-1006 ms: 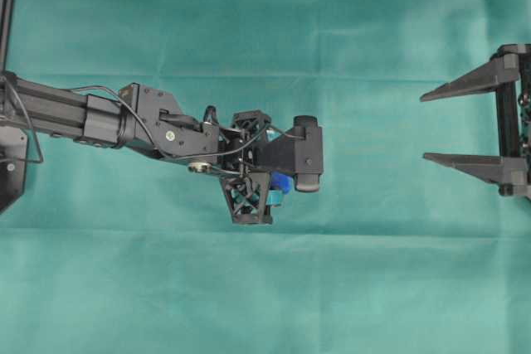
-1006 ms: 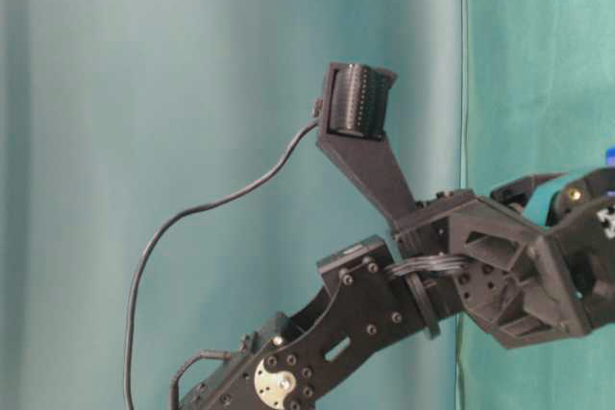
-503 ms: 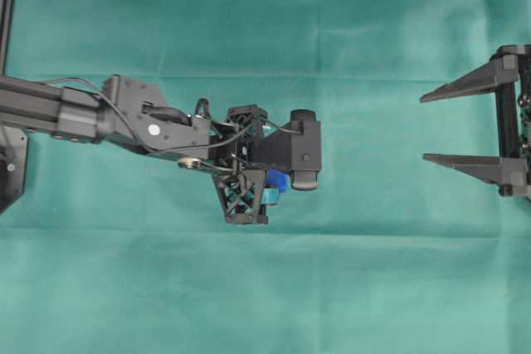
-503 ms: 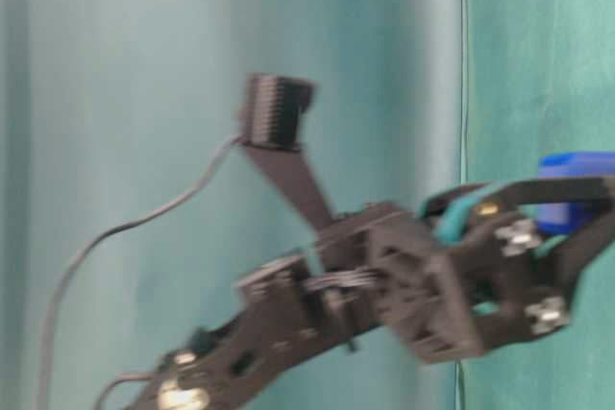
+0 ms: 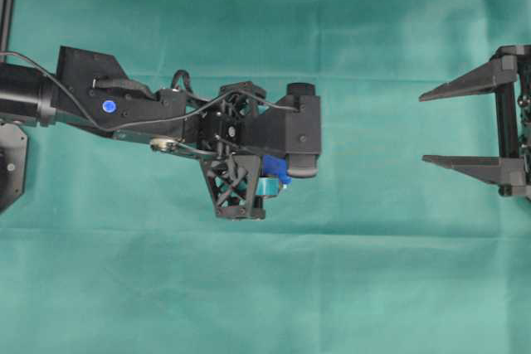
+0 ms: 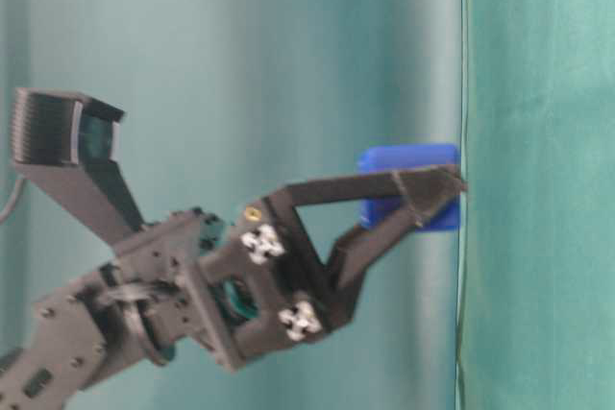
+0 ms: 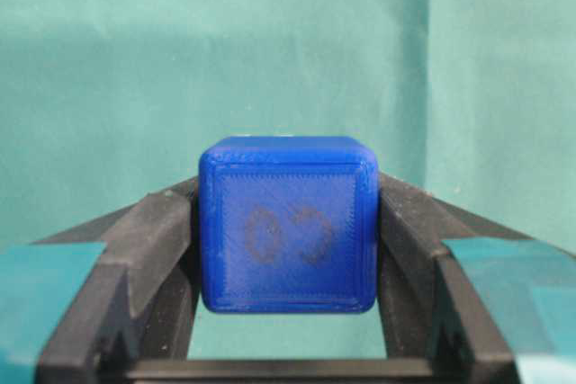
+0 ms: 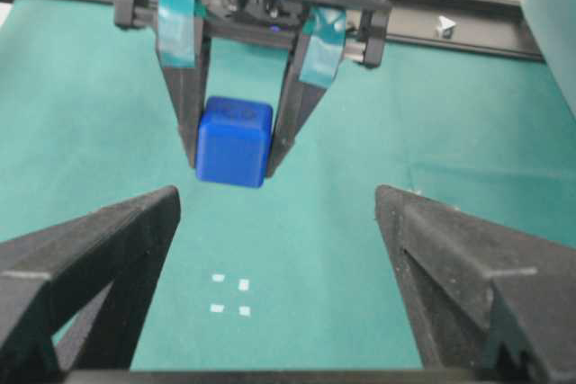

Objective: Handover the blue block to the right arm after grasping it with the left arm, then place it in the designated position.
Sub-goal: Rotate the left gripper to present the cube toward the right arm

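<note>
Left gripper [image 8: 236,146] raised since earlier, clamping blue block [image 8: 233,141] between fingertips; right gripper [image 8: 279,222] agape.

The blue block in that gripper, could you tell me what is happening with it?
The left gripper is shut on the blue block and holds it in the air above the green cloth. The right gripper waits apart from it, jaws wide open and empty. The designated position, four white marks, lies bare.
</note>
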Action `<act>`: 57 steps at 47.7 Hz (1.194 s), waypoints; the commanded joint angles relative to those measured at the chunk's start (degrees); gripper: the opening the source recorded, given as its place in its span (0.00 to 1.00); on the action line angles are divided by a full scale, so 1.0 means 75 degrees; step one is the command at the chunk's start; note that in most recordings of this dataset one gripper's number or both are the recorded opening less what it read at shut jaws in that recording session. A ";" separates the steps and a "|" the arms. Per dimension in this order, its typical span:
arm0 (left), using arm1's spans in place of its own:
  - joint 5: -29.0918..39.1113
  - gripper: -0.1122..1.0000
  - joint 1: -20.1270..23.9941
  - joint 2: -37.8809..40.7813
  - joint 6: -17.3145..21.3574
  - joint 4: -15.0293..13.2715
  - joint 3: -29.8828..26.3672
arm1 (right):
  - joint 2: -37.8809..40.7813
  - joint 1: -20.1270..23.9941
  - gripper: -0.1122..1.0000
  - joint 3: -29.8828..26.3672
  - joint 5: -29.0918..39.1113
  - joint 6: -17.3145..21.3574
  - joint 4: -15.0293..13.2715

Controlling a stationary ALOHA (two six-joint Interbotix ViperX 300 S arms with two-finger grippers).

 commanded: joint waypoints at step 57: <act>0.0563 0.52 -0.0070 -0.1582 0.0023 0.0059 -0.0809 | 0.0047 0.0012 0.94 -0.0176 -0.0023 0.0012 0.0000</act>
